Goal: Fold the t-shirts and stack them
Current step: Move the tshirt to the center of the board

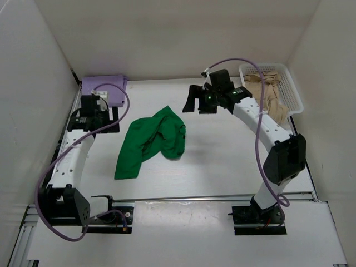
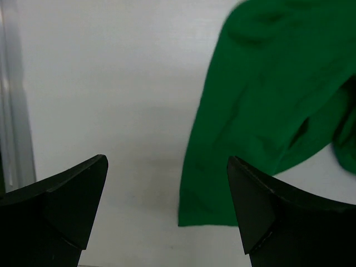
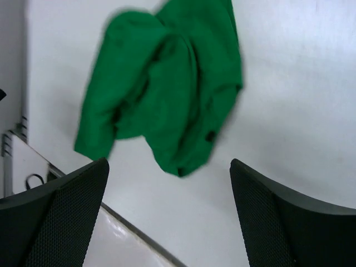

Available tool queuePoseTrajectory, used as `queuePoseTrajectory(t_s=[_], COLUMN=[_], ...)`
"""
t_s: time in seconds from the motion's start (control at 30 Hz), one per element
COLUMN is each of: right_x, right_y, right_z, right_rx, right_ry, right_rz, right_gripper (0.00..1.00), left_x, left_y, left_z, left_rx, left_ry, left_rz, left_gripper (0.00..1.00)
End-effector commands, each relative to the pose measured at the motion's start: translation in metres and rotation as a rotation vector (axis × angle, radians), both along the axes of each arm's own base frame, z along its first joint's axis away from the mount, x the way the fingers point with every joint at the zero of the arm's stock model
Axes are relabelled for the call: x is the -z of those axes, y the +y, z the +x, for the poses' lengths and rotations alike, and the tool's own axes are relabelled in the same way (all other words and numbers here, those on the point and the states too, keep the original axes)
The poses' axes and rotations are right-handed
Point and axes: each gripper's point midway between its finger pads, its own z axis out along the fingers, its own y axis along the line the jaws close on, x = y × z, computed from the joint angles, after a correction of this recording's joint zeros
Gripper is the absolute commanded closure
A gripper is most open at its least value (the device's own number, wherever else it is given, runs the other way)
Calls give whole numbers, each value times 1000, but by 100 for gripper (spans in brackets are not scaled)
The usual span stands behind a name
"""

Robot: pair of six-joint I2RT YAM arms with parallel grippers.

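Cloth: soft, light, limp, likely to sag and bunch wherever pinched. Best taken, by judgement, at two hem corners, one per gripper, for a flat spread before folding. Look of the green shirt (image 1: 149, 142): bright, plain, crumpled in a loose heap, one straight edge trailing out. Lies on the table (image 1: 222, 150) below and ahead of the right gripper (image 3: 169, 167), apart from it; ahead and rightward of the left gripper (image 2: 167, 164), untouched. Wide-spread jaws on both, nothing pinched. Flat and squared just past the left gripper, the lavender shirt (image 1: 105, 89). Heaped in the basket (image 1: 296, 92) behind the right gripper, the tan shirt (image 1: 270, 92).
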Motion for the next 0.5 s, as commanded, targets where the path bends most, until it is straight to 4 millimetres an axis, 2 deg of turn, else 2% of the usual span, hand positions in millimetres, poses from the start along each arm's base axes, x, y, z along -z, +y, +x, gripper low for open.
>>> queuePoseTrajectory(t_s=[0.0, 0.03, 0.07, 0.1, 0.17, 0.2, 0.33, 0.37, 0.4, 0.43, 0.47], right_x=[44, 57, 68, 86, 105, 120, 159, 168, 184, 189, 198], right_y=[4, 6, 9, 18, 24, 31, 48, 47, 46, 47, 43], right_z=[-21, -24, -28, -33, -40, -48, -57, -58, -60, -59, -56], right_rx=[-14, -24, -35, -50, -62, -87, -119, -111, -110, -100, -73], right_ry=[111, 138, 162, 202, 247, 281, 338, 362, 395, 408, 437], right_rz=[-83, -100, -116, -136, -160, -177, -217, -226, -249, -250, -255], right_gripper=[9, 10, 11, 11, 13, 13, 14, 17, 32, 39, 43], left_x=[58, 70, 90, 96, 112, 129, 163, 169, 178, 181, 184], left_y=[-15, -16, -19, -16, -12, -12, -23, -23, -28, -29, -32], left_z=[-28, -32, -39, -39, -43, -53, -65, -67, -68, -70, -71], left_rx=[51, 55, 67, 57, 46, 47, 86, 85, 99, 103, 110], left_ry=[199, 237, 306, 330, 389, 452, 558, 581, 609, 625, 638], left_rz=[6, 15, 19, 34, 55, 58, 15, 16, 9, 1, -14], left_gripper=[0, 0, 0, 0, 0, 0, 0, 0, 4, 10, 21])
